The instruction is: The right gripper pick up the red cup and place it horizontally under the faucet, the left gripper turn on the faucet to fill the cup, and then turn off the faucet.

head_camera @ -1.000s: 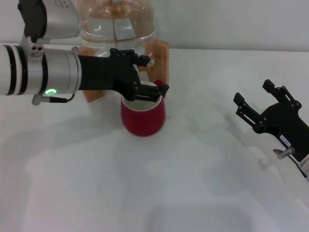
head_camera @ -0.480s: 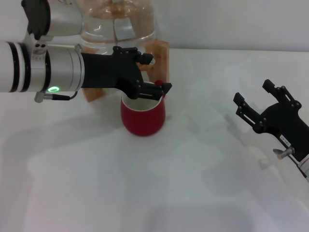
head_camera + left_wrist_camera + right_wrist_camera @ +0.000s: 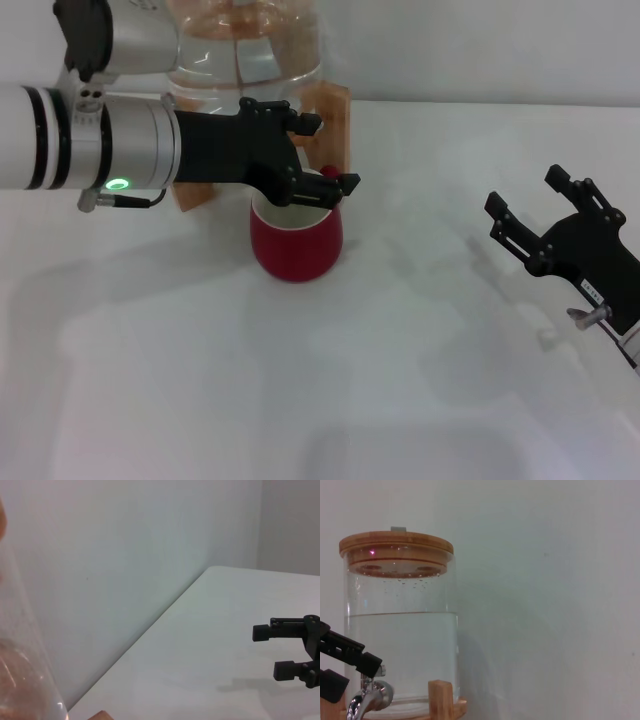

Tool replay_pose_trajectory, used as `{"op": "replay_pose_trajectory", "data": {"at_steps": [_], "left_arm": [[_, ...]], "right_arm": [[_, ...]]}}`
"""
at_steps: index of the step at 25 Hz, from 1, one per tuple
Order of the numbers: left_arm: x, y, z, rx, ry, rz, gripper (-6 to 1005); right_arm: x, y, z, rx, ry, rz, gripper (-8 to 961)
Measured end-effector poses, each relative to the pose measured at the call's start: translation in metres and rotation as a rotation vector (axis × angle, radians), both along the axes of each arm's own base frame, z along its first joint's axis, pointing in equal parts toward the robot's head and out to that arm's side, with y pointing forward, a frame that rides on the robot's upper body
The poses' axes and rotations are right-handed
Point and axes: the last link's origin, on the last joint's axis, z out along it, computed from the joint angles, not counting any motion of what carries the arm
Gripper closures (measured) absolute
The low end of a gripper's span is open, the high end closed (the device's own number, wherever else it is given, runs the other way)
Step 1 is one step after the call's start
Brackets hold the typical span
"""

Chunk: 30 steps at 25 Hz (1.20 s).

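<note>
The red cup (image 3: 297, 248) stands upright on the white table in front of the wooden stand (image 3: 336, 118), its cream inside showing below my left gripper (image 3: 322, 155). That gripper reaches in from the left, open, with its black prongs spread over the cup's rim where the faucet is, hiding it in the head view. In the right wrist view the chrome faucet (image 3: 369, 701) shows at the foot of the glass jar (image 3: 402, 630), and one of the left fingers (image 3: 347, 649) touches the top of its lever. My right gripper (image 3: 525, 192) hovers open and empty far to the right.
The jar (image 3: 245, 45) is about half full of water under a wooden lid (image 3: 396, 547). A wall stands close behind it. The left wrist view shows the right gripper (image 3: 270, 651) above bare table (image 3: 200, 680).
My left gripper has edged slightly to the right at the faucet, over the cup. The cup and the right gripper have stayed where they were.
</note>
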Motion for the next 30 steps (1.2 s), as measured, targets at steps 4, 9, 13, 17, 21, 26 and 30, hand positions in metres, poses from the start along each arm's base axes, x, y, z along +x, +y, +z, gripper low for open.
{"op": "replay_pose_trajectory", "data": {"at_steps": [4,9,13,17,21,26,30], "left_arm": [[0.0007,0.0010,0.0004,0.005,-0.001,-0.001,124],[0.0020,0.0017,0.0002,0.007,0.000,-0.005,125],[0.0032,0.0023,0.0000,0.007,0.000,-0.007,125],[0.0038,0.0026,-0.0002,0.007,-0.001,-0.008,125],[0.0043,0.0036,-0.0022,0.001,-0.002,-0.006,125],[0.0037,0.0040,-0.0041,-0.006,-0.002,-0.002,125],[0.0043,0.0041,-0.0043,-0.007,-0.002,-0.003,125]], "right_arm": [[0.0002,0.0001,0.0002,0.000,-0.001,0.000,115],[0.0001,0.0000,0.0001,0.000,0.000,0.000,115],[0.0001,0.0000,0.0001,0.000,0.000,0.000,115],[0.0002,0.0000,0.0001,0.000,0.000,0.000,115],[0.0008,-0.0006,0.0001,0.000,0.000,-0.002,115],[0.0011,-0.0012,0.0004,0.001,0.001,-0.002,115],[0.0012,-0.0020,0.0014,0.006,0.004,0.001,115]]}}
